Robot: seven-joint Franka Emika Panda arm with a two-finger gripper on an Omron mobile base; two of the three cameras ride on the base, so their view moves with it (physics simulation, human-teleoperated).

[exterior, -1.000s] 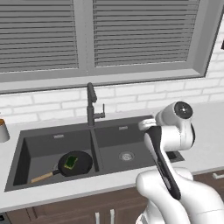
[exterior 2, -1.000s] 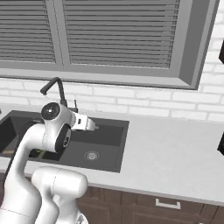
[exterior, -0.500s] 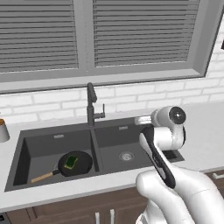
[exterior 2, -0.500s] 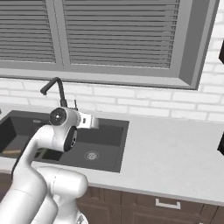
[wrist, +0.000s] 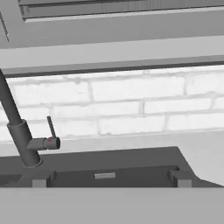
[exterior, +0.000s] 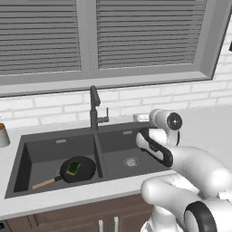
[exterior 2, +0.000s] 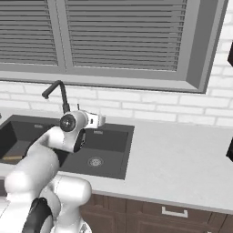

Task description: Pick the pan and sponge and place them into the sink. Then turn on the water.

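Note:
The black pan (exterior: 81,170) with its wooden handle lies in the left basin of the dark grey sink (exterior: 45,152). The green sponge (exterior: 74,168) rests inside the pan. My gripper (exterior: 141,118) hovers over the back rim of the right basin (exterior 2: 116,141), right of the tall dark tap (exterior: 94,106). In the hand view its fingertips (wrist: 40,179) stand wide apart, open and empty, facing the brick wall. The tap (wrist: 19,131) with its thin lever (wrist: 51,129) is at that view's left. I see no water running.
A white brick wall (wrist: 131,105) and a window with grey blinds (exterior: 136,36) rise behind the sink. Grey counter (exterior 2: 182,159) stretches to the right of the sink. A small cup-like object (exterior: 3,135) stands at the counter's far left.
The hand has shifted a little leftward, toward the tap, over the back of the right basin. Its jaws stayed open. Pan and sponge have not moved.

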